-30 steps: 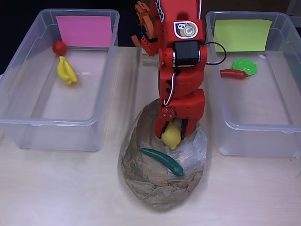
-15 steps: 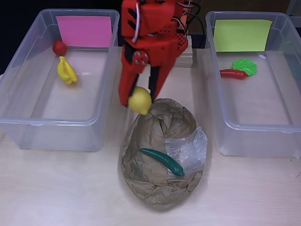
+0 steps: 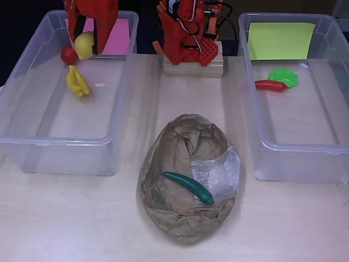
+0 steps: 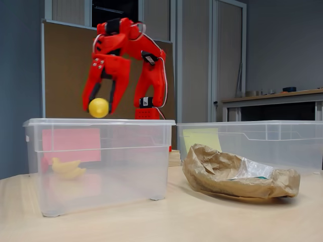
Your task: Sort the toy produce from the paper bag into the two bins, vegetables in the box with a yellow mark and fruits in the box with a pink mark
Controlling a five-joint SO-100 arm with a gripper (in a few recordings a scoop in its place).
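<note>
My red gripper (image 3: 85, 45) (image 4: 99, 107) is shut on a yellow lemon (image 3: 83, 46) (image 4: 99, 108), held above the far end of the left bin (image 3: 32, 144) (image 4: 101, 161) with the pink mark (image 3: 97, 36) (image 4: 71, 137). Inside that bin lie a yellow banana (image 3: 77, 82) (image 4: 66, 168) and a small red fruit (image 3: 68, 54). The crumpled paper bag (image 3: 188, 180) (image 4: 232, 174) lies between the bins with a green pepper (image 3: 188, 186) on it. The right bin (image 3: 297, 155) (image 4: 252, 141) with the yellow mark (image 3: 281, 40) (image 4: 202, 137) holds a red chilli (image 3: 270, 84) and a green leafy vegetable (image 3: 284, 77).
The arm's base (image 3: 188, 33) stands on a wooden block (image 3: 193, 67) at the back between the two bins. Bare wooden table (image 3: 71, 218) stretches along the front edge.
The gripper lifted the lemon off the paper bag and swung it left and back, to above the pink-marked bin. The green pepper stayed on the bag.
</note>
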